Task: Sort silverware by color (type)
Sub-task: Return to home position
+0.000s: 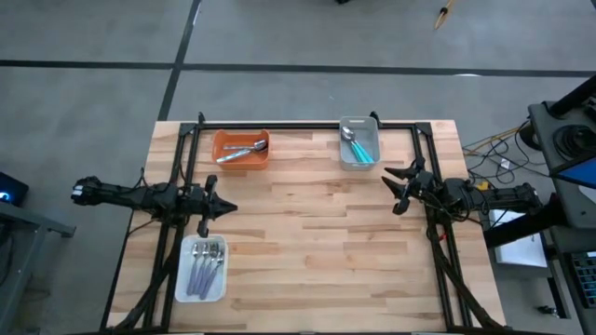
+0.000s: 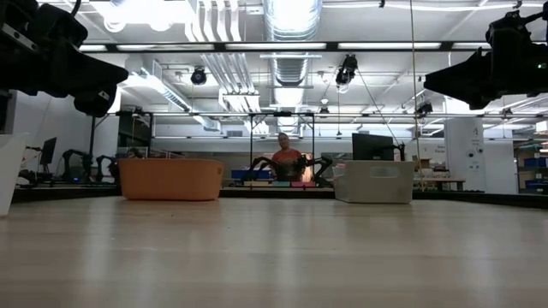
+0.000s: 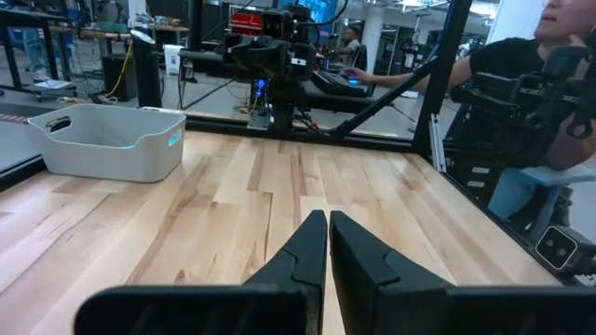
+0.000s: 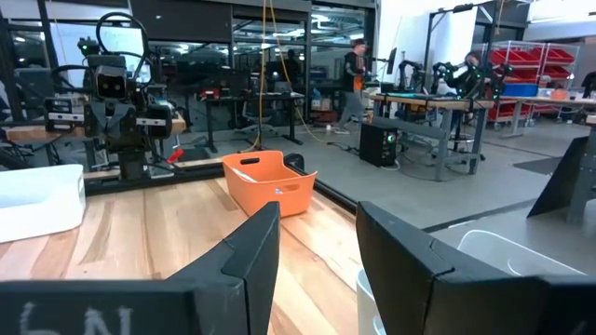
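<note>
The silverware lies sorted in three trays. Silver-handled spoons (image 1: 240,152) are in the orange tray (image 1: 220,140) at the far side. Teal-handled spoons (image 1: 359,149) are in the grey tray (image 1: 374,140) beside it. Lavender-handled spoons (image 1: 205,265) are in the white tray (image 1: 183,279) near the front left. My left gripper (image 1: 233,207) hovers at the table's left, shut, pointing level toward the right with nothing in it (image 3: 328,223). My right gripper (image 1: 391,189) hovers at the right, open and empty (image 4: 317,223), pointing left.
A black frame (image 1: 307,122) runs around the table's edges. The wide wooden middle of the table (image 1: 307,233) lies between the two grippers. A person (image 3: 559,56) sits beyond the right edge, another (image 2: 283,154) far behind the table.
</note>
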